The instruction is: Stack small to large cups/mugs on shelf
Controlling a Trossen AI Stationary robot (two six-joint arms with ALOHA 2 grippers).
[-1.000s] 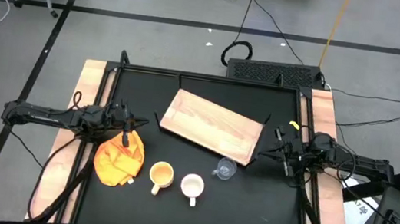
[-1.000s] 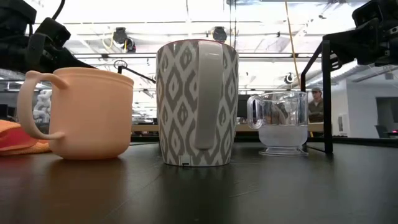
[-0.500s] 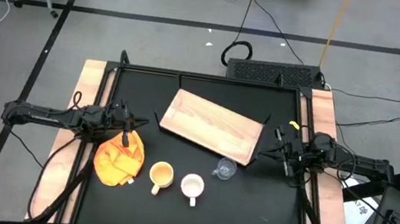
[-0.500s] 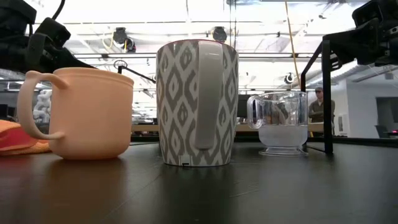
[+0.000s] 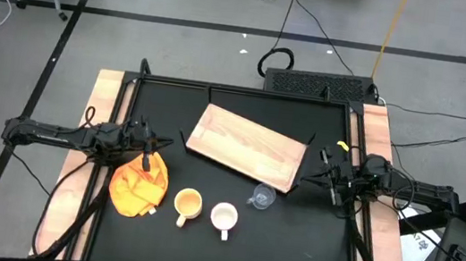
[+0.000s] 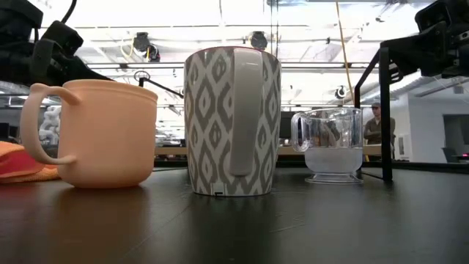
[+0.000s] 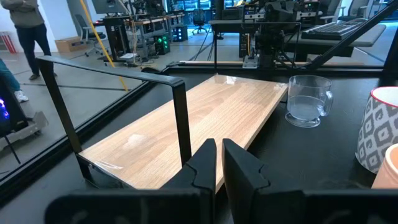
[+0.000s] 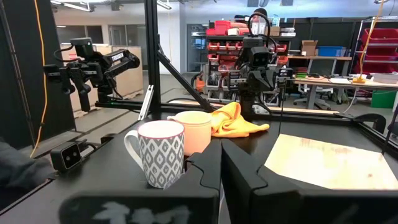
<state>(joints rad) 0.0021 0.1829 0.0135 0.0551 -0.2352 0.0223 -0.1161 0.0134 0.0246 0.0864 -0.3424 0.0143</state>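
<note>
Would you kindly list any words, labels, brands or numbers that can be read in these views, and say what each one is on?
No legible text anywhere.
White mug: a grey diamond pattern only, no lettering.
Yellow-orange mug, clear glass cup, wooden shelf: unmarked.
Sheet of paper beside the table: print too small to read.
Boxes on the background shelving: too blurred to read.

No text, label, brand, number or sign can be read in any of the views.
</note>
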